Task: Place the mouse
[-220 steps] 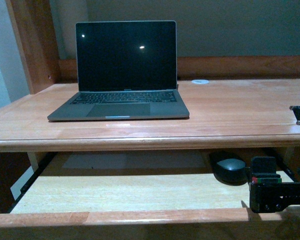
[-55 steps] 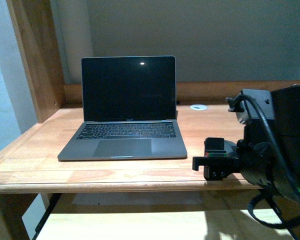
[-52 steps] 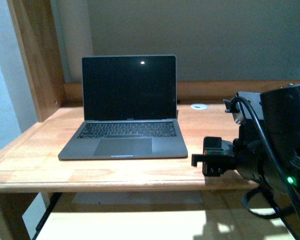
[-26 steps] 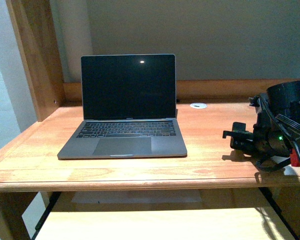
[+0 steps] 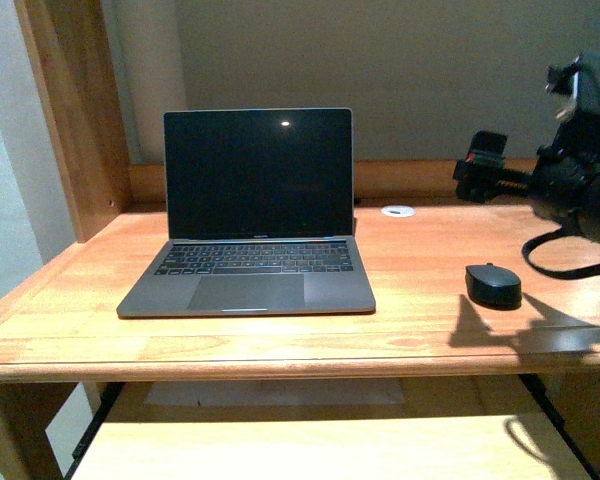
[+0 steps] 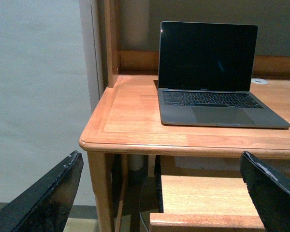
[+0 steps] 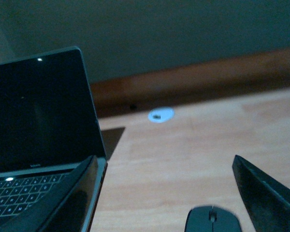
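You see only the front part of the mouse [image 7: 212,221] in the right wrist view; the frame edge cuts off the rest. That view is dim and soft, and the laptop [image 7: 38,145] beside it is cropped too. In the front view most of the right arm runs out of frame at the right edge, and its dark bulk makes the right end effector [image 5: 487,163] hard to read there. The left end effector [image 6: 159,191] shows only as two black fingers at the lower corners of its own camera.

Your right end effector is released: its two fingers stand wide apart in the wrist view with nothing between them, raised above the table [image 5: 420,250] and clear of the mouse. Your left end effector is likewise spread wide and empty, off the table's left front corner.

The mouse [image 5: 493,285] rests flat on the table, well to the right of the open laptop [image 5: 252,215], near the front edge, with a small white disc [image 5: 399,211] further back by the rear board
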Robot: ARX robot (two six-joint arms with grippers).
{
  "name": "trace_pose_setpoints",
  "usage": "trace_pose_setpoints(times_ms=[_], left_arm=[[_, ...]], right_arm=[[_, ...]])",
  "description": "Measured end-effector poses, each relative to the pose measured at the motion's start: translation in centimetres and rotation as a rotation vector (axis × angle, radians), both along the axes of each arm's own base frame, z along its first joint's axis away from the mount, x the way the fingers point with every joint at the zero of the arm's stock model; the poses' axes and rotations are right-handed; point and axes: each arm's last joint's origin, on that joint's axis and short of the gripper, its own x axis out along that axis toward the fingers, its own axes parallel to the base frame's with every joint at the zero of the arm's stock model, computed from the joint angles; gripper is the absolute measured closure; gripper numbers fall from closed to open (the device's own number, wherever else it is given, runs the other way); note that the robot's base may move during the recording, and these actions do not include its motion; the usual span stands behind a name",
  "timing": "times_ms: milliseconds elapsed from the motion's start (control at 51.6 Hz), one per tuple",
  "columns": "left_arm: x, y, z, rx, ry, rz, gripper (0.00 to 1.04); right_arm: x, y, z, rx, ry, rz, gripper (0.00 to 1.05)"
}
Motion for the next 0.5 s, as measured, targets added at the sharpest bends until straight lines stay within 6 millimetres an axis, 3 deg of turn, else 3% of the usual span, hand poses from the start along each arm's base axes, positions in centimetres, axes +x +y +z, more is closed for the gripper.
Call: trace_pose_setpoints(times_ms=[155, 349, 504], left_arm=[[0.0, 0.0, 0.0, 0.0, -0.001, 0.002, 0.07], [0.0, 0.0, 0.0, 0.0, 0.0, 0.001, 0.07], [0.0, 0.0, 0.0, 0.0, 0.0, 0.001, 0.07]], right_arm=[[-4.9, -1.0, -0.8, -0.148, -0.039, -0.016, 0.44], [-9.2, -2.2, -2.0, -0.202, 0.006, -0.035, 0.7], [-14.0, -2.4, -1.2, -0.218, -0.029, -0.017, 1.03]])
